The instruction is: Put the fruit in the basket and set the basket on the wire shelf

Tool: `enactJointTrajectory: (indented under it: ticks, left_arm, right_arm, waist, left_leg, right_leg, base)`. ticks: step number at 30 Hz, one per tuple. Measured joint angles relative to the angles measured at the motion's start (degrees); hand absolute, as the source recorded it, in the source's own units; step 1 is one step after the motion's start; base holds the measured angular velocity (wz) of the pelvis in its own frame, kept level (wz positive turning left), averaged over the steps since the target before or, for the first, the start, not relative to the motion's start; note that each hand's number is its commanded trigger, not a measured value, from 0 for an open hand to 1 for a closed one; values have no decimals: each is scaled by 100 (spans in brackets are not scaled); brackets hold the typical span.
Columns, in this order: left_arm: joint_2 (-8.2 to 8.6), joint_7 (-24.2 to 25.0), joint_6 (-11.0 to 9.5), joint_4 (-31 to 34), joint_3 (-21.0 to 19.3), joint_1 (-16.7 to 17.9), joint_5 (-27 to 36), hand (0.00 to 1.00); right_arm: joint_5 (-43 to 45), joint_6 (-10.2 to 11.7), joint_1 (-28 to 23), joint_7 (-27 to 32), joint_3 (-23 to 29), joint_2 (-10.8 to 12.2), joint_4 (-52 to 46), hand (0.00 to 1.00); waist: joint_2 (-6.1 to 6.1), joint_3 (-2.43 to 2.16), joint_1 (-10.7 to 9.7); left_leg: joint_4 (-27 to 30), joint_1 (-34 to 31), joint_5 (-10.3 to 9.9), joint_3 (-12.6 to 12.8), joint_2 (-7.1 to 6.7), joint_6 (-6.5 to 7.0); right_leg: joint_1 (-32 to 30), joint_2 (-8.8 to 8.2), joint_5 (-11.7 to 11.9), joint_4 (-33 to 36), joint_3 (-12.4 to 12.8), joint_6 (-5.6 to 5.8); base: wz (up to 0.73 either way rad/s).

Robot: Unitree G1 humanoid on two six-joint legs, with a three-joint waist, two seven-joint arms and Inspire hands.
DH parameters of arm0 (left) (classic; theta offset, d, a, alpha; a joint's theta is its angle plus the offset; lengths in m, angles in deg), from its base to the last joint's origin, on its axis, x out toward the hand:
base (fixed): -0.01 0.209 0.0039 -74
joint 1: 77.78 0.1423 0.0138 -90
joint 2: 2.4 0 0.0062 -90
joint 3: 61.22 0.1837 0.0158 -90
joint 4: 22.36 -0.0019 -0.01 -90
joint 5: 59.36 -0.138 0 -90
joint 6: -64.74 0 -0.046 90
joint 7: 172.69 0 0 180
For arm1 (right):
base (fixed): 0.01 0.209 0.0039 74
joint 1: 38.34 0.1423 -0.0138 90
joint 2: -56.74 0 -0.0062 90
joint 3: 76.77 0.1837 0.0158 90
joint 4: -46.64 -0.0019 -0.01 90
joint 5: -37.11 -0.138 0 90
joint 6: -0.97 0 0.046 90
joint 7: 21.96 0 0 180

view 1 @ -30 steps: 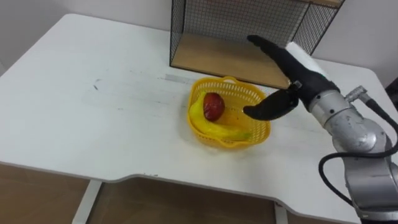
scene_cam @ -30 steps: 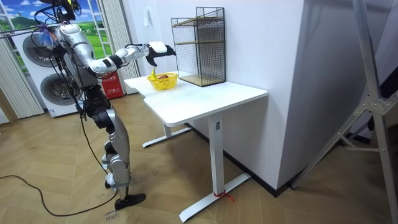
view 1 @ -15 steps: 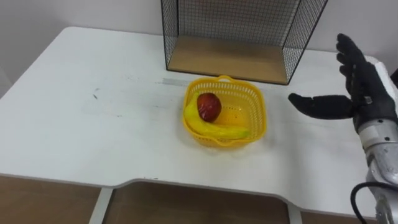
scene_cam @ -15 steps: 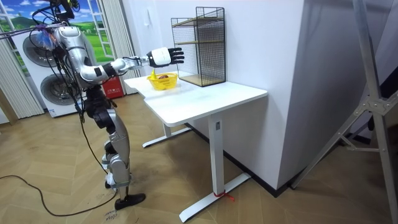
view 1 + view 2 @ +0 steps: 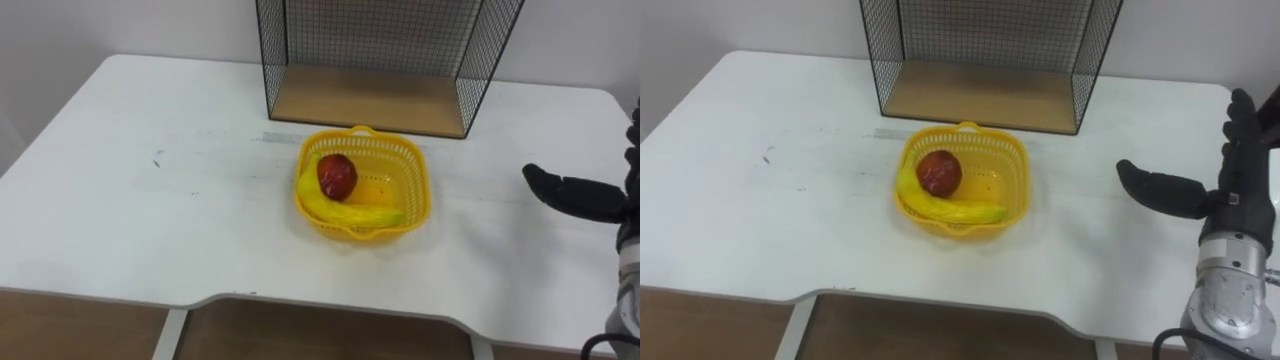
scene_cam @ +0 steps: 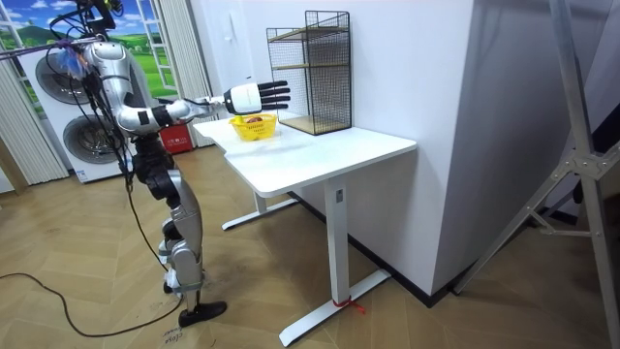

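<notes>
The right hand (image 5: 1238, 200), open and empty, has drawn back rightward, well clear of the basket (image 5: 420, 198). Banana (image 5: 352, 212) and apple (image 5: 337, 175) lie inside it on the bench (image 5: 150, 200). Only the move to the wire shelf (image 5: 370, 95) remains.

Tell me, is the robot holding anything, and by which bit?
Nothing is held. The right hand is open in the air beside the yellow basket, which sits on the table with the apple and banana inside.
</notes>
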Motion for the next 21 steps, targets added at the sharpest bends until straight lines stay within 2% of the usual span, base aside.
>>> enactJointTrajectory:
  ticks: [2, 7, 11, 12, 15, 20, 21]
  left_arm:
    - [-4, 15, 1, 168, 1, -8, -256, 0]
    - [-22, 266, 1, 662, 179, -29, -273, 0]
    - [-22, 795, 0, 723, 633, -179, 71, 0]
    - [-22, 930, 0, 723, 766, -235, 200, 0]
    - [-20, 1340, 3, 722, 1125, -362, 228, 0]
    - [-19, 2176, 16, 723, 1575, -509, 221, 0]
    - [-19, 2352, 16, 723, 1634, -550, 222, 0]
  right_arm:
    - [-4, 0, 0, -62, -4, 0, 0, 0]
    - [-80, 18, 2, -102, -16, 1, 50, 0]
    - [-342, 119, 11, -130, -66, 107, 72, 0]
    - [-463, 125, 12, -162, -91, 114, 87, 0]
    - [-753, 161, 18, -306, -297, 124, 220, 0]
    - [-1066, 174, 20, -721, -600, 202, 224, 0]
    - [-1107, 176, 23, -793, -605, 222, 224, 0]
  waist:
    - [7, -3, 4]
    - [26, 13, -13]
    - [75, 49, -26]
    - [85, 69, -34]
    - [59, 96, -25]
    - [-1, 116, -24]
    - [-22, 103, -29]
  left_leg:
    - [-3, 1, 0, 0, -1, 0]
    - [7, 1, 1, -46, -1, 0]
    - [27, -8, 0, -82, -6, 0]
    - [28, -8, 0, -90, -6, 0]
    - [10, -11, 1, -81, -5, 0]
    - [2, -75, 1, -17, -5, 0]
    - [4, -86, 1, -5, -4, 1]
  right_leg:
    - [1, 0, 0, -3, -2, 0]
    - [26, -3, 0, -16, -53, 0]
    - [77, -7, 0, -74, -90, 0]
    - [82, -6, 0, -78, -95, 0]
    - [65, 2, -1, -83, -74, 2]
    - [-32, 2, 0, -77, -29, 2]
    - [-74, 1, 0, -68, -25, 2]
  base:
    - [0]
    - [4]
    - [5]
    - [0]
    - [-1]
    - [-6]
    - [-4]
